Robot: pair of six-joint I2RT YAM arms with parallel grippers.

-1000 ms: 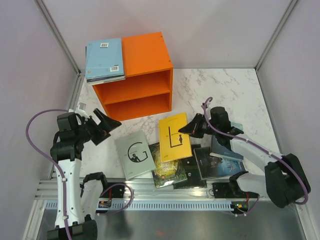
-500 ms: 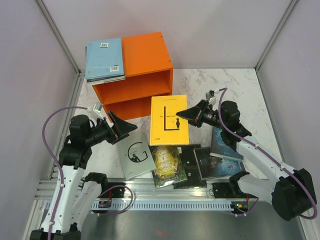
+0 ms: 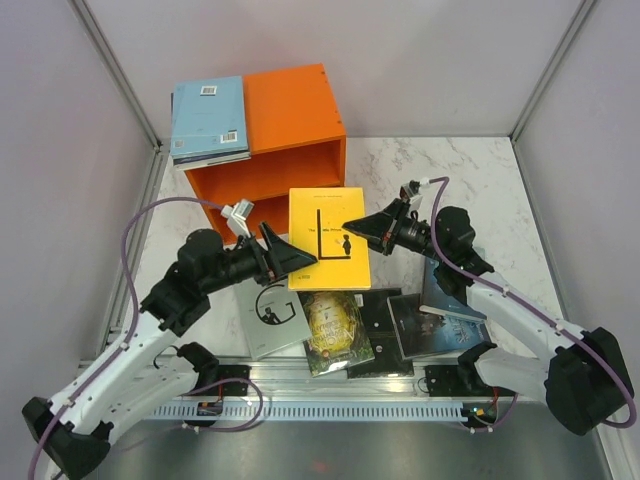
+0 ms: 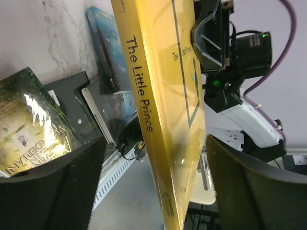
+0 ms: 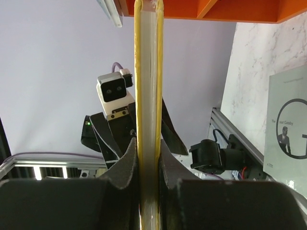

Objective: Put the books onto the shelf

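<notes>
The bright yellow book (image 3: 328, 238) hangs in the air in front of the orange shelf (image 3: 290, 110), with my right gripper (image 3: 352, 228) shut on its right edge. In the right wrist view the book's page edge (image 5: 147, 72) stands upright, pinched between both fingers of the right gripper (image 5: 147, 143). My left gripper (image 3: 290, 255) is open at the book's lower left corner. In the left wrist view the yellow spine (image 4: 148, 110) runs between the wide-apart fingers of the left gripper (image 4: 156, 167) without touching either. A light blue book (image 3: 208, 118) lies on the shelf's top.
Other books lie on the table near the front edge: a grey-white "G" book (image 3: 268, 310), a green-gold one (image 3: 335, 330), a black one (image 3: 383, 325), a dark one (image 3: 425, 325) and a teal-blue one (image 3: 450, 290). Both shelf compartments face the arms.
My right gripper has lifted the yellow book off the pile and carried it left toward the shelf. My left arm has swung right until its open fingers straddle the book.
</notes>
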